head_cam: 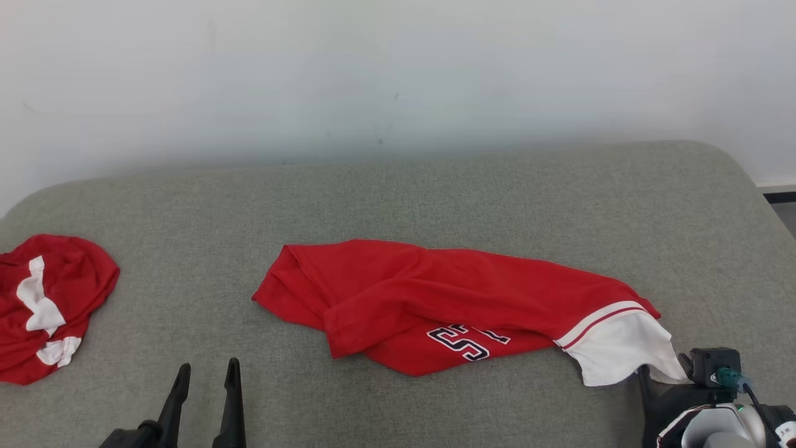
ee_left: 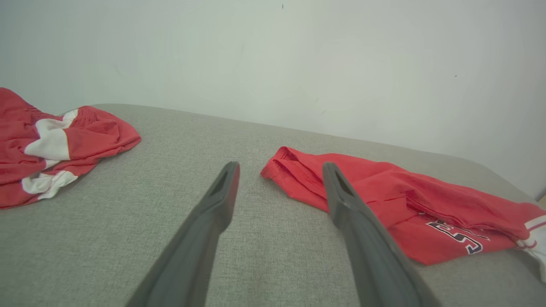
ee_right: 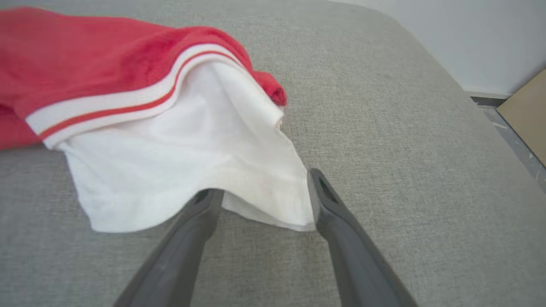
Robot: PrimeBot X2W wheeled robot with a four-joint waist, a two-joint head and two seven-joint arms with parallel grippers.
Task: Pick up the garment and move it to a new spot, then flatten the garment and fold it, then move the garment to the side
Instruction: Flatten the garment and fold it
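Note:
The garment (head_cam: 435,298) is a red shirt with dark lettering and a white, red-striped end. It lies crumpled lengthwise across the middle of the grey padded table (head_cam: 398,193). My right gripper (head_cam: 664,368) is at its white end, at the lower right. In the right wrist view the gripper (ee_right: 262,183) is open, and the white hem (ee_right: 256,200) hangs loose between the fingers, draped over the left one. My left gripper (head_cam: 208,367) is open near the front edge, left of the shirt. In the left wrist view the gripper (ee_left: 280,166) points at the garment's (ee_left: 405,200) red end and holds nothing.
A second red and white garment (head_cam: 43,305) lies bunched at the table's left edge, also seen as a bunched garment (ee_left: 55,140) in the left wrist view. A pale wall stands right behind the table. Past the table's right edge are floor (ee_right: 507,123) and a brown board (ee_right: 529,102).

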